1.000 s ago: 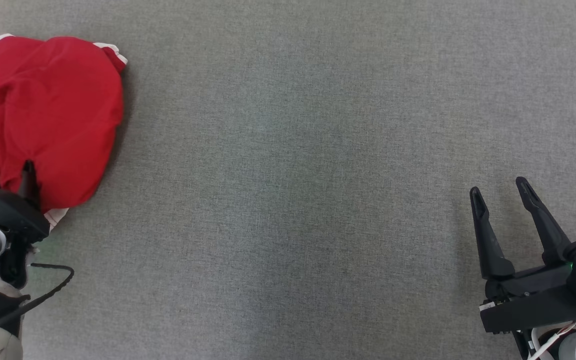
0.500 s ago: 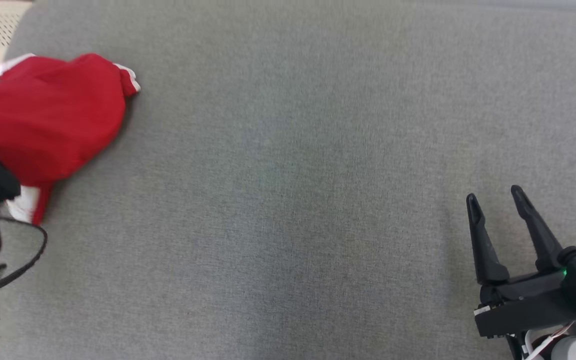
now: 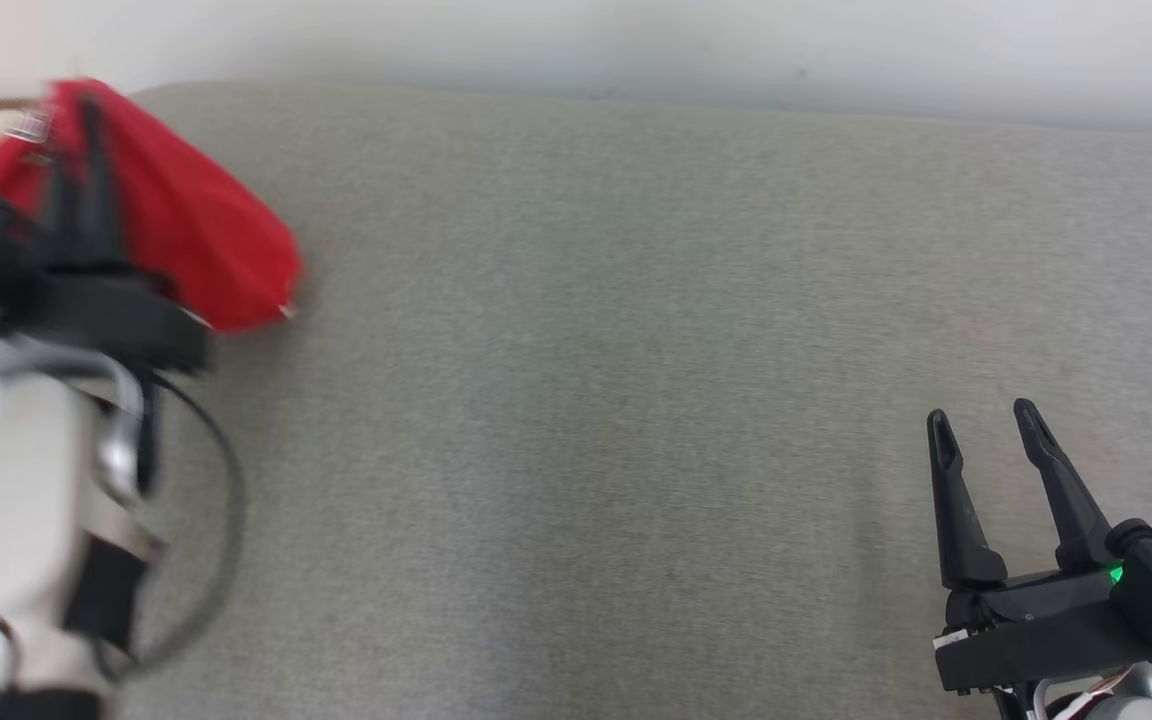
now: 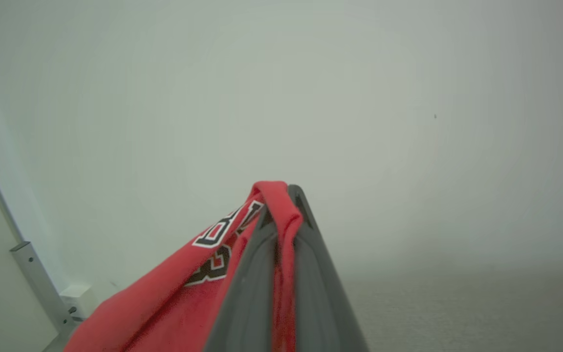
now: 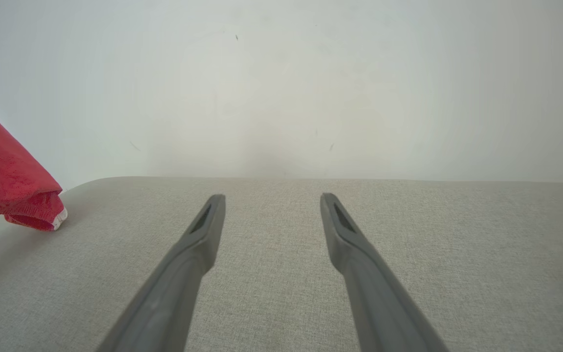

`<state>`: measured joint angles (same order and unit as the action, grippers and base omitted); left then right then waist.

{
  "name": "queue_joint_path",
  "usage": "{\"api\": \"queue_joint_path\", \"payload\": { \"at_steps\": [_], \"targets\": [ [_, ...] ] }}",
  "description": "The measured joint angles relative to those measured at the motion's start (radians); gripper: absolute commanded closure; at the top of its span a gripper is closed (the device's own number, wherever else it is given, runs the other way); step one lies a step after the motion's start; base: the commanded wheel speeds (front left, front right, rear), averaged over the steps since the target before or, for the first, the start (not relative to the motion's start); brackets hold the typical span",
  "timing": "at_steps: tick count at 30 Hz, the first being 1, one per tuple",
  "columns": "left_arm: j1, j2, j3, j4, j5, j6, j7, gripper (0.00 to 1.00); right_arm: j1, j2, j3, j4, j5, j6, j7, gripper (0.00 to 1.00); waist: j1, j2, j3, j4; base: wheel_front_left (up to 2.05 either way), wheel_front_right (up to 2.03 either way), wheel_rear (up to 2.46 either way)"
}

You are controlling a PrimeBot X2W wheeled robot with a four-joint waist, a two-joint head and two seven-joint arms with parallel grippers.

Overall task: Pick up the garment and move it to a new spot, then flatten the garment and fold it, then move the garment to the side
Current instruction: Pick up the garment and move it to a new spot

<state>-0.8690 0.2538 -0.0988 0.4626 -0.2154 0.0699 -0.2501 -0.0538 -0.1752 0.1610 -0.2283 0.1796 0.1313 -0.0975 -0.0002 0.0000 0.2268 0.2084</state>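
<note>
Grey table [image 3: 586,400], pale wall behind: the left gripper [image 4: 281,210] is clamped on a fold of the red garment [image 3: 206,240], which hangs at the far-left edge, while the right gripper [image 3: 981,415] stands wide open. Best carried high and steady toward the centre, with no dragging.

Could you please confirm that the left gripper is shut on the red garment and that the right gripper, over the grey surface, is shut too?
One detail is wrong: the right gripper is open, not shut. The right wrist view shows its two fingers spread well apart over the grey surface. The rest stands: the left gripper is shut on the red garment.
</note>
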Motion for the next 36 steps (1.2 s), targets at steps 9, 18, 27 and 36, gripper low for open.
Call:
{"api": "queue_joint_path", "payload": {
  "at_steps": [9, 18, 27, 36],
  "targets": [
    [0.274, -0.092, -0.147, -0.43, 0.075, 0.074, 0.08, 1.0, -0.009, 0.025, -0.01, 0.006, -0.004, 0.0, -0.019, 0.0, 0.0, 0.0, -0.012, -0.083, 0.0, 0.0, 0.0],
    [0.336, -0.164, -0.307, -0.519, 0.088, 0.062, 0.126, 1.0, -0.05, 0.054, -0.004, 0.038, 0.007, 0.0, -0.06, 0.0, 0.0001, 0.0, 0.018, -0.2, 0.0, 0.0, 0.0],
    [0.265, -0.199, -0.468, -0.382, 0.071, 0.027, 0.127, 1.0, -0.068, 0.076, -0.013, 0.091, 0.031, 0.0, -0.105, 0.0, 0.0002, 0.0, 0.064, -0.353, 0.0, 0.0, 0.0],
    [0.216, -0.203, -0.587, -0.175, -0.007, 0.001, 0.104, 1.0, -0.081, 0.091, -0.018, 0.131, 0.042, 0.0, -0.138, 0.0, 0.0003, 0.0, 0.126, -0.477, 0.0, 0.0, 0.0]
  ]
}}
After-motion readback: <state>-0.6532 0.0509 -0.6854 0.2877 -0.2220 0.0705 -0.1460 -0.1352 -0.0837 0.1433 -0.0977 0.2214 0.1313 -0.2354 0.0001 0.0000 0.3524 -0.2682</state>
